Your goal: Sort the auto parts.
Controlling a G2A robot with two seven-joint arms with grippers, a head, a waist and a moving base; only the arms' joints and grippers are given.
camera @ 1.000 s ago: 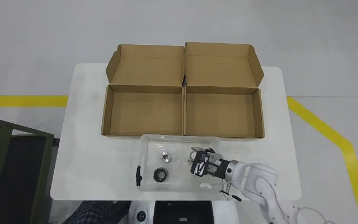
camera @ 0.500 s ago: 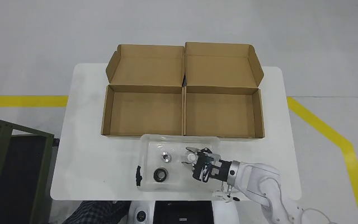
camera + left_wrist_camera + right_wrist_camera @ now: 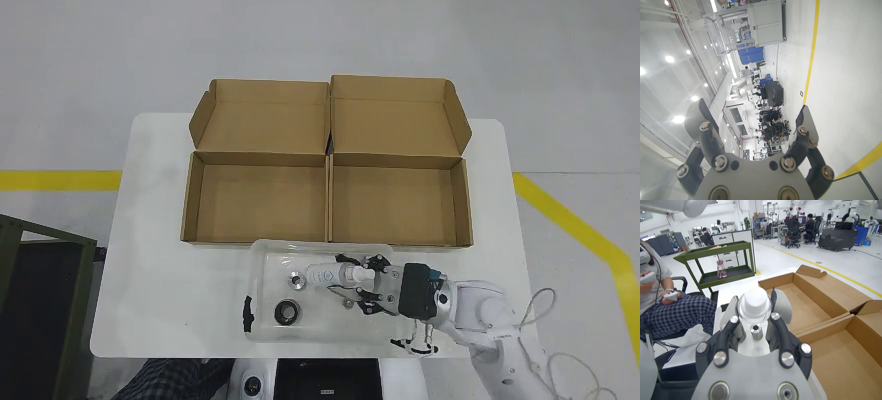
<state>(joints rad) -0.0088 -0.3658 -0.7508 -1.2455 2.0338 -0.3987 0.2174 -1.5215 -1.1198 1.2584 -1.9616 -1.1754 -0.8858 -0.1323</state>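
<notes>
My right gripper (image 3: 364, 281) is over the clear plastic tray (image 3: 320, 243) at the table's front, shut on a white part with a clear collar (image 3: 333, 272). In the right wrist view the same white part (image 3: 754, 300) sits pinched in that gripper (image 3: 754, 308). A small metal cylinder (image 3: 756, 331) stands below it. A silver ring (image 3: 296, 279) and a black ring (image 3: 288, 312) lie in the tray. A black clip (image 3: 246, 313) rests at the tray's left edge. My left gripper (image 3: 753, 106) is open, holds nothing and faces the room.
Two open cardboard boxes stand side by side behind the tray, the left box (image 3: 255, 202) and the right box (image 3: 398, 205), both with flaps up at the back. A seated person in checked trousers (image 3: 677, 311) is close to the table's front.
The right gripper has risen out of the tray with the white part in its grip. The part now points left, and the wrist has drawn back to the right.
</notes>
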